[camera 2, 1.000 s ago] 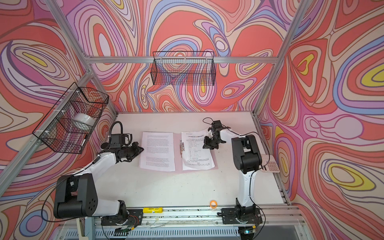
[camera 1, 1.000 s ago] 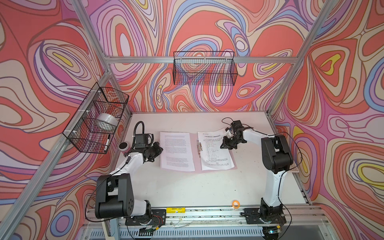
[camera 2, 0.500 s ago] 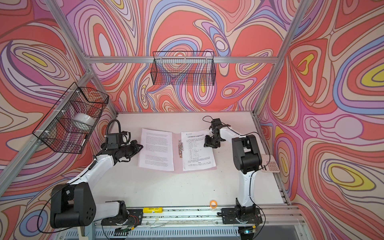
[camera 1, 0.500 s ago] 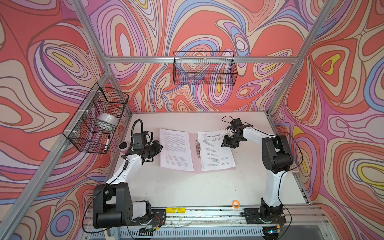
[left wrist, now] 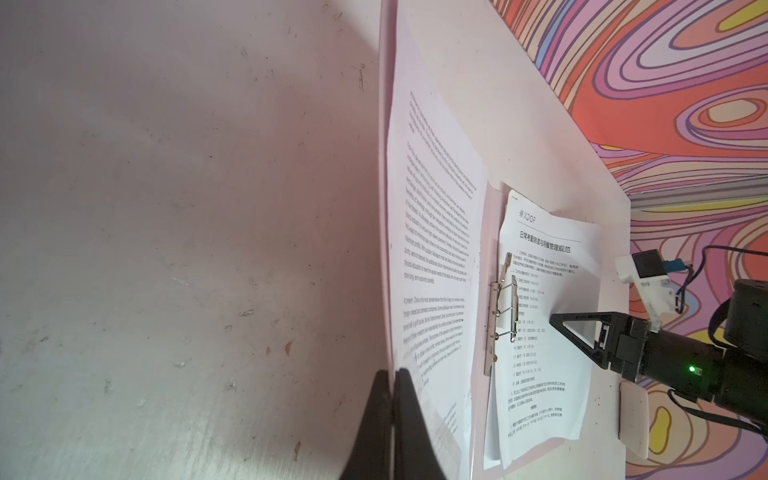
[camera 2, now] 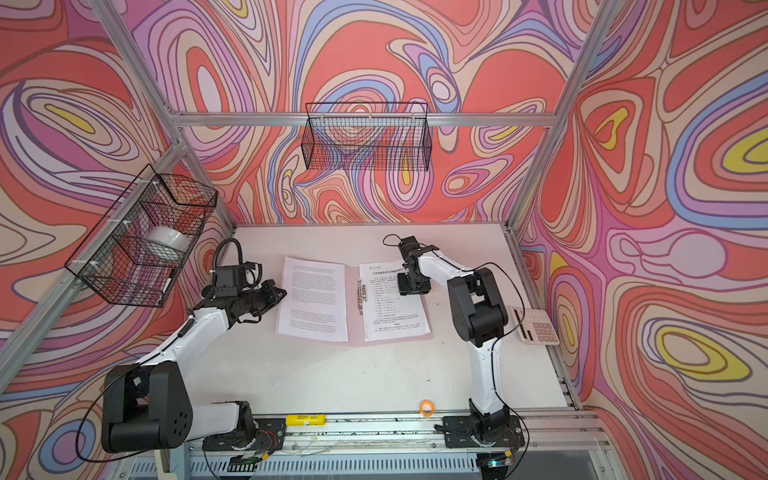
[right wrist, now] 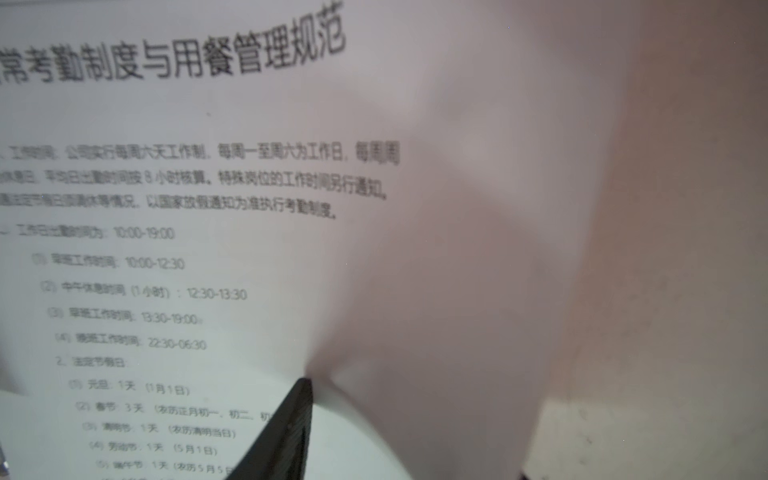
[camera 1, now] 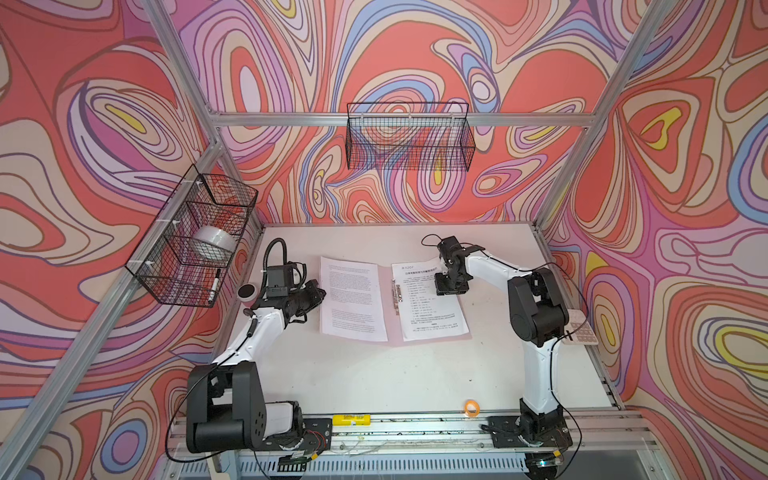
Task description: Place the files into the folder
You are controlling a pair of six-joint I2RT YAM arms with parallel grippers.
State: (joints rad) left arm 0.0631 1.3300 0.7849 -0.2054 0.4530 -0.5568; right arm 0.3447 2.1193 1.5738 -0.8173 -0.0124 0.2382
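Swirl-patterned walls point(camera 1: 415, 62) box in the white counter point(camera 1: 374, 374). Since a second ago my right fingers point(right wrist: 293, 428) have gone from nearly closed to spread, one tip pressing a dimple into the list sheet point(camera 1: 432, 307). That sheet lies on the 3 o'clock half of the open pink folder point(camera 1: 386, 282), just beside the metal clip point(camera 1: 397, 293); the text sheet point(camera 1: 353, 303) covers the 9 o'clock half. My left fingers point(left wrist: 405, 424) stay pressed together at the folder's 9 o'clock edge; whether they nip it I cannot tell. A calculator point(camera 1: 582, 332) sits at 3 o'clock, an orange ring point(camera 1: 471, 408) at 5, a small round object point(camera 1: 248, 292) at 9. My right arm point(camera 1: 490, 266) hides part of the list sheet's 1 o'clock corner in both top views.
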